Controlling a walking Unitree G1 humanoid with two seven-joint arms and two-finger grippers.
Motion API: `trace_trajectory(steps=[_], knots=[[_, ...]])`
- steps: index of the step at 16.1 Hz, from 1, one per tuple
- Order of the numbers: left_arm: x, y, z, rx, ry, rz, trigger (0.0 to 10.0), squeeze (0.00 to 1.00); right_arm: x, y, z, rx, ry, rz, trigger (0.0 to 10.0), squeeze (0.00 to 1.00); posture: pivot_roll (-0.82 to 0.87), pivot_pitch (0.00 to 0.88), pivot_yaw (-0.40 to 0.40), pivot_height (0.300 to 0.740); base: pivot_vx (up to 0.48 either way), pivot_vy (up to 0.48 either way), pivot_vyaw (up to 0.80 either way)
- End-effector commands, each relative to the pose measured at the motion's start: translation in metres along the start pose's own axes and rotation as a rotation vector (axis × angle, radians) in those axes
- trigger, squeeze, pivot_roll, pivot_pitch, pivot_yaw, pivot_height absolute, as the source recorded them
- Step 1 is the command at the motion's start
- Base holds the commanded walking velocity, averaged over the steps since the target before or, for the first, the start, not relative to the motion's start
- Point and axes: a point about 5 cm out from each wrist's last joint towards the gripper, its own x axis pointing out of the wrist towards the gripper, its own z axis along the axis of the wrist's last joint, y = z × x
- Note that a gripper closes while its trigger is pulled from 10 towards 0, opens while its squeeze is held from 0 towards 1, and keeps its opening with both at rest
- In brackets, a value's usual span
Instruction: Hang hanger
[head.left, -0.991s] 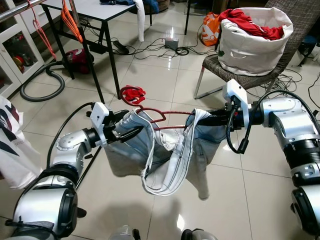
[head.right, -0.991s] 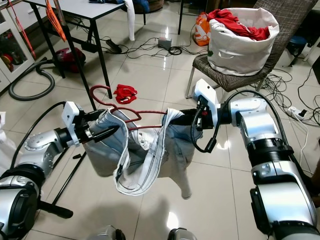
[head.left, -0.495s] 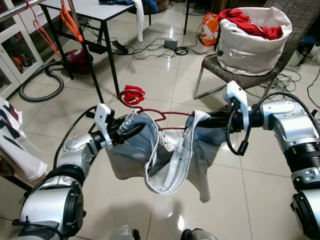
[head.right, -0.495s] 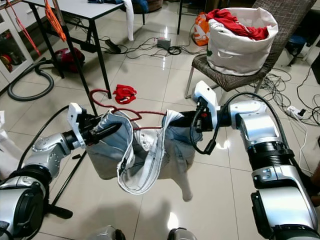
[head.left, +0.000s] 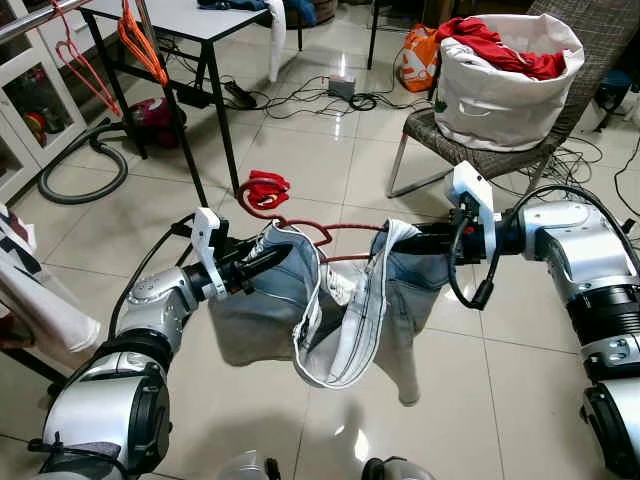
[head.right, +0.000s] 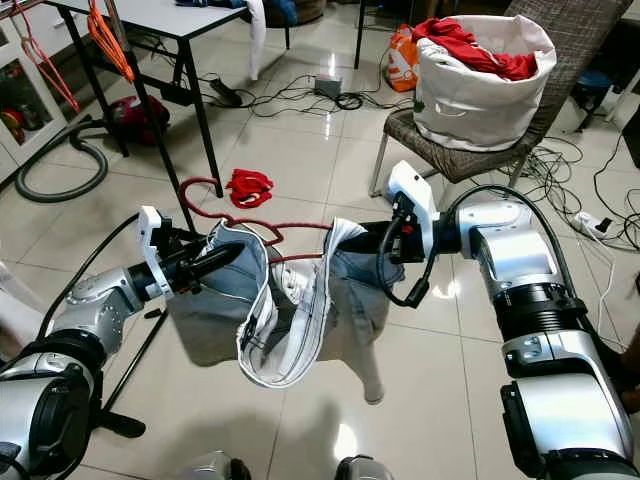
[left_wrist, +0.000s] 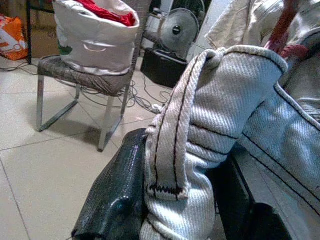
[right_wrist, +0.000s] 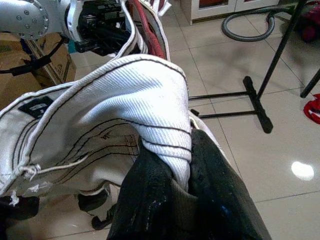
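Open tile floor (head.left: 290, 150) mid-frame, upper centre, between the black table legs (head.left: 222, 120) and the chair (head.left: 470, 150): passable. Red cloth (head.left: 265, 187) lies on it, just above the hanger hook (head.left: 250, 205). Upper left is crowded: rack pole (head.left: 165, 90), hanging orange hangers (head.left: 140, 40), vacuum hose (head.left: 80, 185). Upper right blocked by laundry basket (head.left: 505, 75) on the chair, cables (head.left: 570, 160) beside. Lower centre floor under the draped jeans (head.left: 330, 300) is bare.

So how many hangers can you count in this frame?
3. A dark red hanger sits inside the denim garment stretched between the left gripper and right gripper; an orange hanger and a red hanger hang on the rack at far left. Others may be hidden.
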Motion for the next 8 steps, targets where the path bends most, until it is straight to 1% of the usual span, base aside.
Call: trace_trajectory(steps=[1, 3, 5, 7, 8], knots=[[0.005, -0.003, 0.002, 0.007, -0.005, -0.038, 0.0, 0.00, 0.004, 0.000, 0.012, -0.036, -0.052, 0.000, 10.0, 0.00, -0.13, 0.000, 0.002, 0.740, 0.000, 0.000, 0.00], [0.005, -0.003, 0.002, 0.006, -0.004, -0.043, 0.0, 0.00, 0.005, -0.002, 0.012, -0.041, -0.044, -0.017, 10.0, 0.00, -0.13, 0.000, 0.002, 0.740, 0.000, 0.000, 0.00], [0.005, -0.004, 0.002, -0.002, -0.007, -0.054, 0.0, 0.00, 0.007, -0.008, 0.015, -0.034, -0.068, -0.071, 10.0, 0.00, -0.13, 0.000, -0.001, 0.740, 0.000, 0.000, 0.00], [0.005, -0.004, 0.001, -0.007, -0.010, -0.057, 0.0, 0.00, 0.008, -0.011, 0.014, -0.033, -0.076, -0.101, 10.0, 0.00, -0.13, 0.000, -0.003, 0.740, 0.000, 0.000, 0.00], [0.005, -0.005, 0.000, -0.008, -0.002, -0.060, 0.0, 0.00, 0.010, -0.014, 0.012, -0.019, -0.080, -0.143, 10.0, 0.00, -0.13, 0.000, -0.003, 0.740, 0.000, 0.000, 0.00]])
